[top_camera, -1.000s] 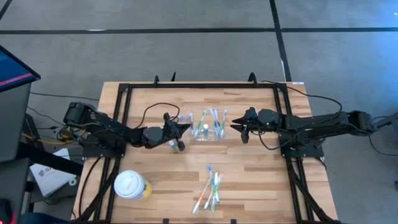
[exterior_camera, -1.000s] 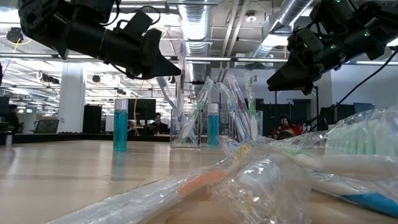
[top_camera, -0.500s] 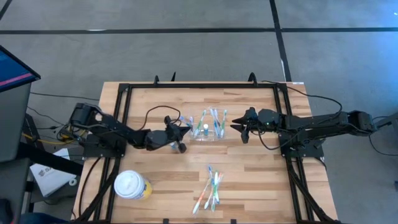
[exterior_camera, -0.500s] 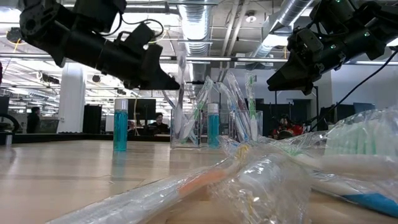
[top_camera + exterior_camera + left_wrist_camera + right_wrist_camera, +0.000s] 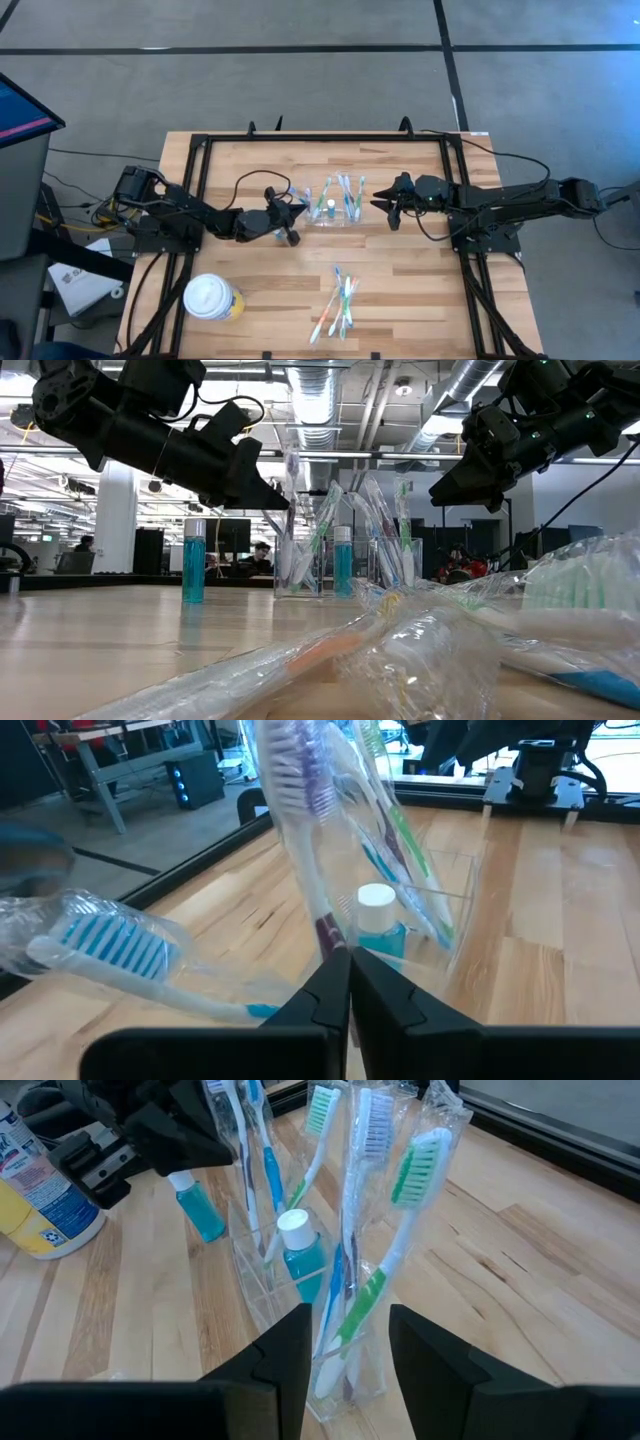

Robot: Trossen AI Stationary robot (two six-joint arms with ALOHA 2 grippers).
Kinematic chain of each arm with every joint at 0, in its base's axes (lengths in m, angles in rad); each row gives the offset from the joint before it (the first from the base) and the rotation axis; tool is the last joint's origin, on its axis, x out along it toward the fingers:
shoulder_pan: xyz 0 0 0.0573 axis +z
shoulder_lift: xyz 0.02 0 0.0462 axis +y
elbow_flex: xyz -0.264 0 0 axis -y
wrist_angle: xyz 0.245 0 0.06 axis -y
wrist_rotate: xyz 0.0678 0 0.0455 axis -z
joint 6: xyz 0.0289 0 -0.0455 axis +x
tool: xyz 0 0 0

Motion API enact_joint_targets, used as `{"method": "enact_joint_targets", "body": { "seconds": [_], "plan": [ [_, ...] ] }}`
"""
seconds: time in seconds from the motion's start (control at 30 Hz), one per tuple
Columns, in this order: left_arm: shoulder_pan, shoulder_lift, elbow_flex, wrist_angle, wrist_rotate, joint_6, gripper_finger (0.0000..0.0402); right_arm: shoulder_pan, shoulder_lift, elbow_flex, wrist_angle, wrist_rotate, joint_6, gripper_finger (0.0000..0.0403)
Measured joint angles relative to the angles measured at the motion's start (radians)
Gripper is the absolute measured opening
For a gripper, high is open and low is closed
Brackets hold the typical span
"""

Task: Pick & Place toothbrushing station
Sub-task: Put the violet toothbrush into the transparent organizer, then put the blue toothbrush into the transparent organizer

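Fingers of the left gripper (image 5: pixel 296 208) are pinched together on a wrapped toothbrush, tips pointing at the near end of the toothbrushing station (image 5: pixel 334 212), which sits just beyond them toward the middle of the table. That clear holder lies with its long side running across, from one arm toward the other, stuffed with wrapped toothbrushes (image 5: pixel 398 1230) standing upright and a small blue bottle (image 5: pixel 302 1250) among them. On the far end the right gripper (image 5: pixel 379 205) faces it with jaws parted, empty, the holder framed squarely between its fingers in the wrist view. So both arms point along the holder's length, one at each short end. My guess is the right one is better set to take it, since it is already partly open. A second blue bottle (image 5: pixel 194 561) stands apart, under the left arm.
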Motion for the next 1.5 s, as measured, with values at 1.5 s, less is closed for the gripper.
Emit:
{"method": "enact_joint_targets", "body": {
  "seconds": [1.5],
  "plan": [
    [-0.136,-0.136,0.0,-0.005,0.401,-0.034,0.0103,0.0,0.0,0.0,-0.001,0.0,0.0,0.0127]
  ]
}}
